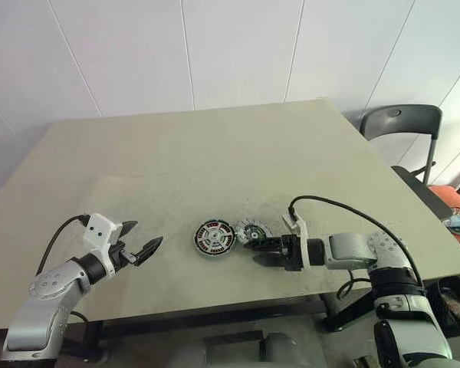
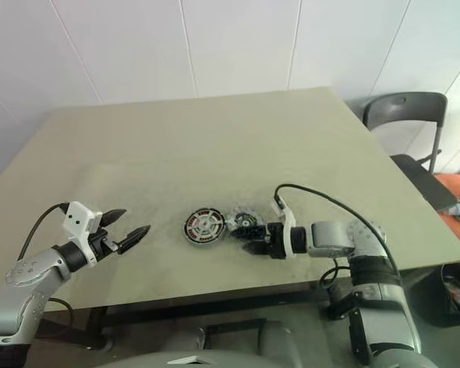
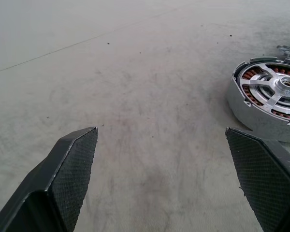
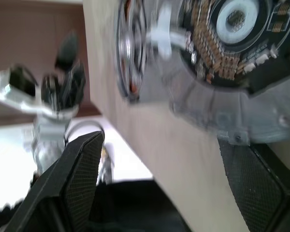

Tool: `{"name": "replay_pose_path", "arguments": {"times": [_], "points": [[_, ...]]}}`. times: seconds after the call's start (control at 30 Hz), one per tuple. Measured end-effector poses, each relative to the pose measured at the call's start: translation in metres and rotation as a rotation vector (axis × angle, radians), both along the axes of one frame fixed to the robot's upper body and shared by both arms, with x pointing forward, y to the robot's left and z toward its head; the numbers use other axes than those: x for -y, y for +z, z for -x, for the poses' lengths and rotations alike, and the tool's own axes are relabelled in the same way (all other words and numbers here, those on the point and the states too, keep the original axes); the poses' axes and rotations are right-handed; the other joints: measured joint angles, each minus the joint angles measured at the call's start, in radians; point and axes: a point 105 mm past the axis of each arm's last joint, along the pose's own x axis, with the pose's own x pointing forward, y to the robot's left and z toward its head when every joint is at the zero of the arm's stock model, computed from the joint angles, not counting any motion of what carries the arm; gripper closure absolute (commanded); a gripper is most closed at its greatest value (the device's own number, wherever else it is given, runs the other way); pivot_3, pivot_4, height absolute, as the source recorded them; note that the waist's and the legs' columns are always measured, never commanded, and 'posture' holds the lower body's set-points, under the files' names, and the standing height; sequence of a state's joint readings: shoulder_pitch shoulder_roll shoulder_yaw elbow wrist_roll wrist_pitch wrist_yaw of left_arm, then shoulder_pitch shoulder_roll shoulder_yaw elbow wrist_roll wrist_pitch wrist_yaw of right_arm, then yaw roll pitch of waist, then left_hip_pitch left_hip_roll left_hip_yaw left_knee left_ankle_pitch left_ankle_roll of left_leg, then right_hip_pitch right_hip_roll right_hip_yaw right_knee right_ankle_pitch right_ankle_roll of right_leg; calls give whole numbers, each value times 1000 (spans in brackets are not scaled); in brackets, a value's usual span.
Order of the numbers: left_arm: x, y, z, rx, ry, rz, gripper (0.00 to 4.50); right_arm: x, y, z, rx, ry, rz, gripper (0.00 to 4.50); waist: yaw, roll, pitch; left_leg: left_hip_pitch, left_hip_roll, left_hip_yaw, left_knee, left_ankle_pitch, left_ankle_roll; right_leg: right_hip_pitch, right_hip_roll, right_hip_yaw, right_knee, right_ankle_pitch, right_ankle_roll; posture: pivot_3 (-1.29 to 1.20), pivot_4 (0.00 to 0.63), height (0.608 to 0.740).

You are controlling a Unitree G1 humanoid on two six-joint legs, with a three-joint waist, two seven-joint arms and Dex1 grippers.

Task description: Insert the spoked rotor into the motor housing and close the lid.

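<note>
On the beige table [image 1: 215,153], both end effectors gape (empty): right end effector [image 1: 253,251] beside the motor housing [image 1: 254,229].

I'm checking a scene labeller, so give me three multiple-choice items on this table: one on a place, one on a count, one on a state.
1. Where is the right gripper?
A. Beside the round parts
B. At the table's far edge
C. Over the chair

2. How many round motor parts lie on the table?
A. One
B. Two
C. Four

3. The left gripper is:
A. Shut on a part
B. Open and empty
C. Shut and empty

Answers:
1. A: the right gripper sits by the winding part.
2. B: the spoked part and the winding part lie on the table.
3. B: the left gripper has its fingers spread over bare table.
</note>
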State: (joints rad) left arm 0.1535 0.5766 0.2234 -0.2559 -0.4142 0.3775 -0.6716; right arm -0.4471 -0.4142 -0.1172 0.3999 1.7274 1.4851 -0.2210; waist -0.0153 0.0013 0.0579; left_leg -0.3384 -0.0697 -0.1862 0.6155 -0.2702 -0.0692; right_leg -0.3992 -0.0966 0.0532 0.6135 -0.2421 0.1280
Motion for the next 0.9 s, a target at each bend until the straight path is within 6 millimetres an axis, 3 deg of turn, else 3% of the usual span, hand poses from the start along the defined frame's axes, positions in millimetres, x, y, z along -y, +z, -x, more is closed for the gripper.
{"name": "replay_pose_path", "arguments": {"times": [0.37,0.9], "points": [[1,1,-1,5,-5,0,0,7,-1,-19,-12,-237,-3,571,2,0,0,0,0,0,0,0,0,1,0,0,0,0,0,0,0,740],[1,3,-2,13,-8,0,0,11,-1,-30,2,-320,10,571,1,0,0,0,0,0,0,0,0,1,0,0,-1,0,0,0,0,740]]}}
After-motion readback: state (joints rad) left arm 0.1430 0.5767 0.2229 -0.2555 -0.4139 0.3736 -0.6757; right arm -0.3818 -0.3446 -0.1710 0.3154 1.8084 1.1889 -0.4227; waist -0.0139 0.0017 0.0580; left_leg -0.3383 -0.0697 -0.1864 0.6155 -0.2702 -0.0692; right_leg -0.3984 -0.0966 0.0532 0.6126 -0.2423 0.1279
